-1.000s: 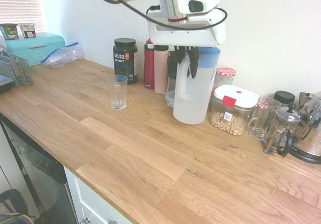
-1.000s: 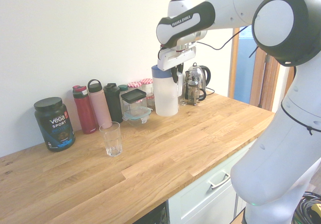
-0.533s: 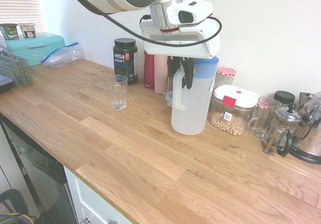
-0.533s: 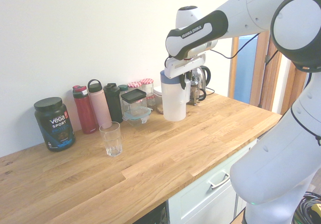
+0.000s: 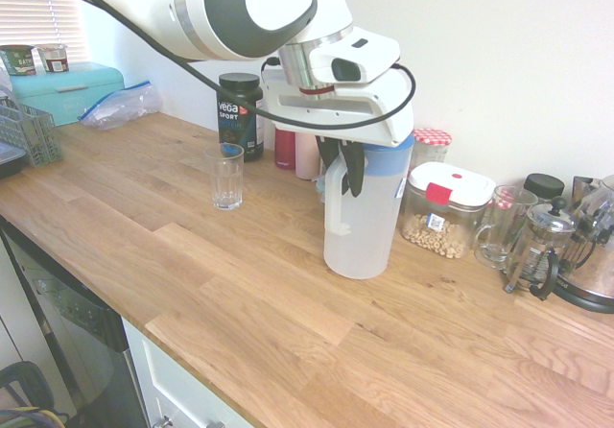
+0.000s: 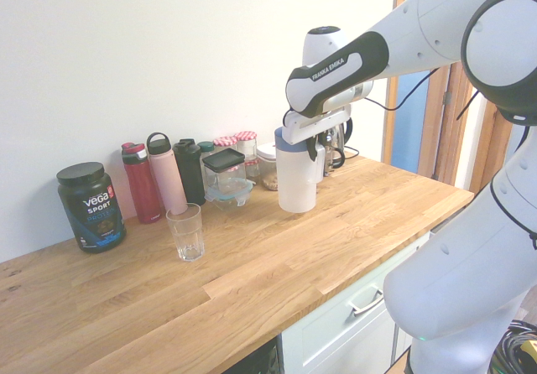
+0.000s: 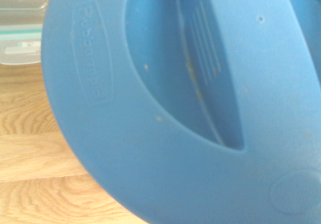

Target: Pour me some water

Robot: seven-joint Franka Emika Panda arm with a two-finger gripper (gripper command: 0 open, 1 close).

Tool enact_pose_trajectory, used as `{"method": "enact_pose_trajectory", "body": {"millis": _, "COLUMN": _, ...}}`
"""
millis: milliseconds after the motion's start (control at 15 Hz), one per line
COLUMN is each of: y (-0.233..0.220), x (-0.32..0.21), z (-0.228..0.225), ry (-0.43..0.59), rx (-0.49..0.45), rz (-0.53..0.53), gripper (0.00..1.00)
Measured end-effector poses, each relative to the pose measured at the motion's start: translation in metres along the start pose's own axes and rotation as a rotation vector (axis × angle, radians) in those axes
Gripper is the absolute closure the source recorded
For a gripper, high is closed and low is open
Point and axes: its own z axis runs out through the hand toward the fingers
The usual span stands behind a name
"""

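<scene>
With the white hand (image 5: 342, 167) clamped on its handle, the tall frosted-white plastic pitcher with the blue lid (image 5: 363, 222) stands near the storage jars; carry it level to the clear ribbed glass tumbler (image 5: 226, 180), then tip slowly.

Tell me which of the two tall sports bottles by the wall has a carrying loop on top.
The pale pink bottle, between the red bottle and the black one; its dark cap rises into a round loop, which the red one lacks.
</scene>
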Motion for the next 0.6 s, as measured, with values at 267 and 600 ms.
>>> {"method": "enact_pose_trajectory", "body": {"millis": 267, "y": 0.006, "x": -0.004, "z": 0.009, "ry": -0.006, "rx": -0.005, "rz": 0.005, "gripper": 1.0}}
{"method": "enact_pose_trajectory", "body": {"millis": 600, "y": 0.011, "x": -0.008, "z": 0.017, "ry": -0.018, "rx": -0.016, "rz": 0.004, "gripper": 0.0}}
